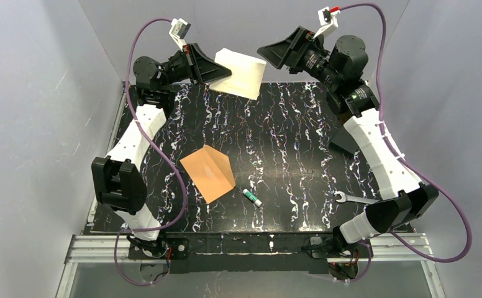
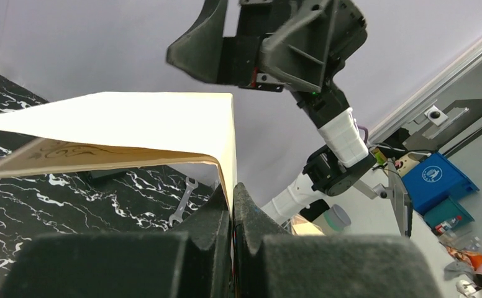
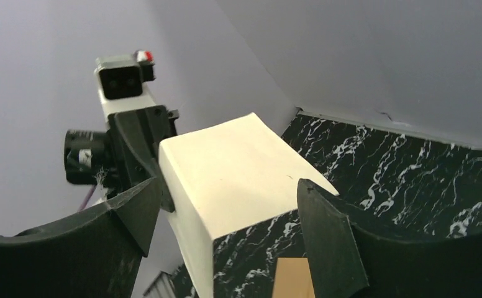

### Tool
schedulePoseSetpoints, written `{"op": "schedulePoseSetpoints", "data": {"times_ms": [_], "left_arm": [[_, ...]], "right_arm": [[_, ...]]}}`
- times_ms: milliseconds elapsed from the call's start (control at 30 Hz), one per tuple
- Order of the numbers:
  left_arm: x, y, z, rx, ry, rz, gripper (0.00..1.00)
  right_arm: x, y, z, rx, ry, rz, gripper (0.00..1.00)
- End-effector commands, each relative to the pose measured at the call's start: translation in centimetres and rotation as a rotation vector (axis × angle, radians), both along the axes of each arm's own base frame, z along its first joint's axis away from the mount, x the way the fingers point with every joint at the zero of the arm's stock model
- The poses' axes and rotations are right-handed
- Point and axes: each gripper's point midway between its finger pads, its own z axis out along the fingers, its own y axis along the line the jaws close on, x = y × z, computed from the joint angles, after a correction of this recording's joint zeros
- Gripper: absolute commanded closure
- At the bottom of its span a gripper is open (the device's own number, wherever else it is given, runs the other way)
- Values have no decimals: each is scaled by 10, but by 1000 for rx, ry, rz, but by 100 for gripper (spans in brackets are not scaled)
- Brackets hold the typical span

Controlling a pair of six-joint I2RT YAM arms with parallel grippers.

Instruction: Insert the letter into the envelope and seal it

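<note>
The left gripper (image 2: pixel 232 202) pinched the folded letter (image 1: pixel 245 74) aloft, the right gripper (image 3: pixel 226 189) stood released, and the envelope (image 1: pixel 209 174) lay unfilled.

black-and-white arms (image 1: pixel 136 133); looping purple cables (image 1: pixel 128 65)

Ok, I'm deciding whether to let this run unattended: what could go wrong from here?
1. The folded letter hangs in the air, pinched at one edge by the left gripper alone. The right gripper is open and not gripping, so the sheet may sag, unfold or slip.
2. The envelope lies loose on the table with nothing holding it. Pushing the letter in could slide it.
3. The small white tube beside the envelope could get knocked.
</note>
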Motion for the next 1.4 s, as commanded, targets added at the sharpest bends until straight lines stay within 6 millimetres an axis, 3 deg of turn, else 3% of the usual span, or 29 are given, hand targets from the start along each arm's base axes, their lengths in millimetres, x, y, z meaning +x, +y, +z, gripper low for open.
{"op": "schedulePoseSetpoints", "data": {"times_ms": [0,167,267,433,533,833,1000,1300,1367], "left_arm": [[-36,7,26,15,-128,-32,100],[-48,8,28,36,-149,-63,100],[-50,8,31,36,-159,-64,100],[-49,8,34,28,-166,-57,100],[-46,8,38,15,-168,-42,100],[-38,8,35,3,-163,-8,100],[-34,9,31,7,-158,15,100],[-33,9,32,1,-155,38,100],[-34,11,31,3,-154,43,89]], "right_arm": [[-57,9,44,-202,-454,236,12],[-73,37,16,-236,-478,479,11],[-74,42,11,-234,-471,497,15],[-76,46,10,-200,-409,532,41],[-80,46,3,-179,-377,556,51],[-87,34,14,-97,-362,495,68],[-86,19,37,38,-381,385,80],[-82,20,42,97,-369,378,99],[-81,18,44,99,-370,366,99]]}}
